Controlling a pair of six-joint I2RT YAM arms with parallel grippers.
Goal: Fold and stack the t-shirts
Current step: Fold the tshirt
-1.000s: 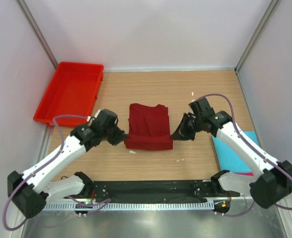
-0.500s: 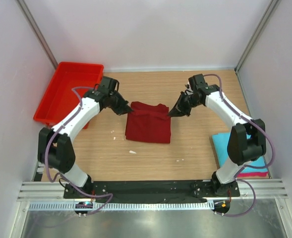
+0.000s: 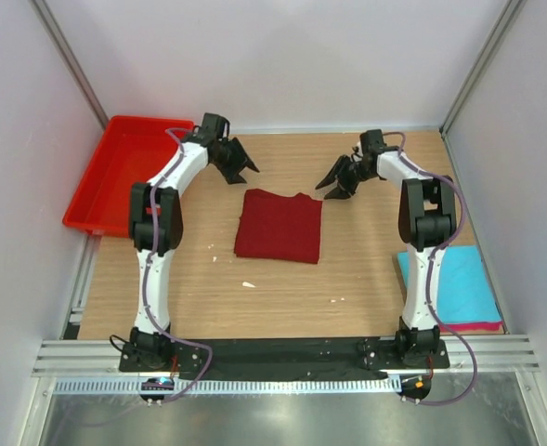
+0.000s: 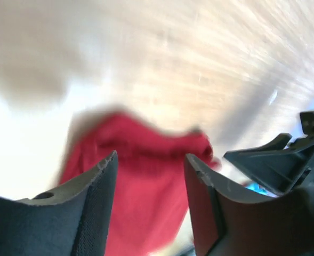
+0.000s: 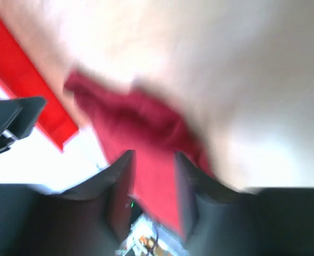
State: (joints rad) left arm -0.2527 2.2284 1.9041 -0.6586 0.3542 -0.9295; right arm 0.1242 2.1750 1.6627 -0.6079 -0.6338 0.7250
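The dark maroon t-shirt lies folded as a flat rectangle on the middle of the table, also blurred in the wrist views. My left gripper hovers just beyond its far left corner, open, with nothing between its fingers. My right gripper hovers off the far right corner, also open and empty. Neither touches the cloth. A turquoise t-shirt lies folded at the near right, with a pink t-shirt's edge showing under it.
A bright red plastic tray sits at the far left, partly off the table. Small white scraps lie on the wood in front of the maroon shirt. Walls and metal posts close in the back and both sides.
Both grippers swept from the shirt's near sides to its far corners, then opened and let go. The maroon shirt now lies flat on its own.
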